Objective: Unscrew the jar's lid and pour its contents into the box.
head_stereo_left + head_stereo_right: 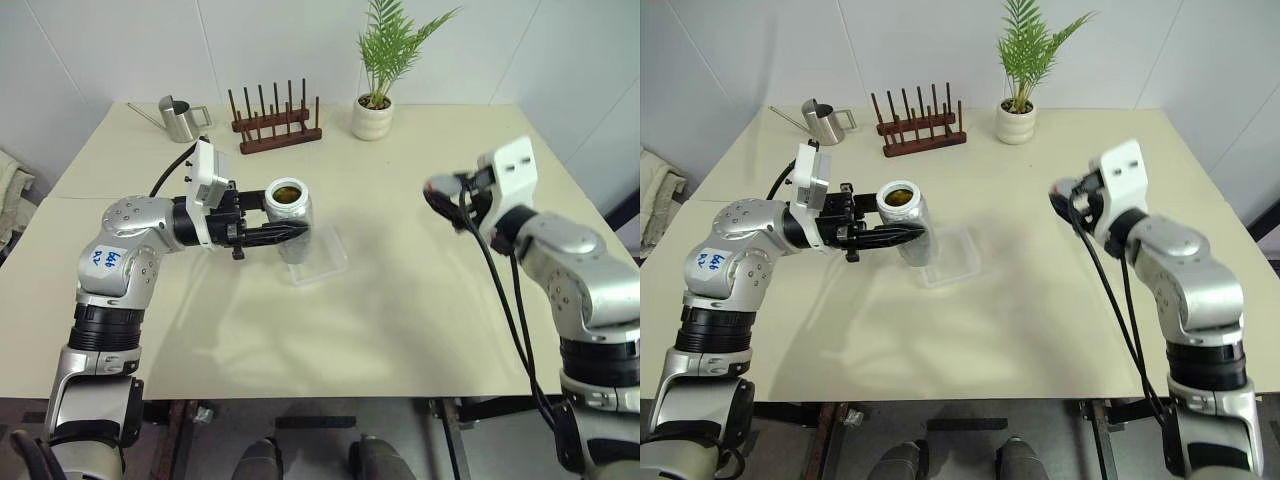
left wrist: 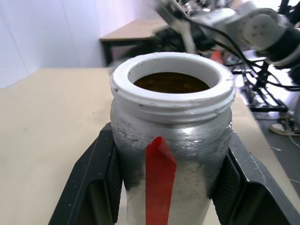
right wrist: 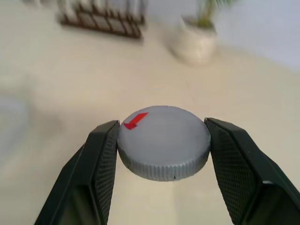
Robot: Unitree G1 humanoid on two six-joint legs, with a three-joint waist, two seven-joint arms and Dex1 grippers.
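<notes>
The jar (image 1: 290, 222) is held well above the table (image 1: 400, 300), uncapped, its mouth facing up and its long axis near upright, leaning slightly. It is clamped at mid-body by the left gripper (image 1: 285, 234). The contents (image 2: 171, 83) are seen as a brown layer inside. The box (image 1: 322, 256) lies just at the jar's 4 o'clock. The lid (image 3: 163, 141) is gripped by the right gripper (image 3: 163, 154), well apart at 3 o'clock. A spill beside the shallow box is judged likely if the jar is tipped off-centre; the smooth wall could slip between the fingers.

a white sticker (image 1: 105, 257) on the left arm bears illegible, perhaps handwritten, marks.
</notes>
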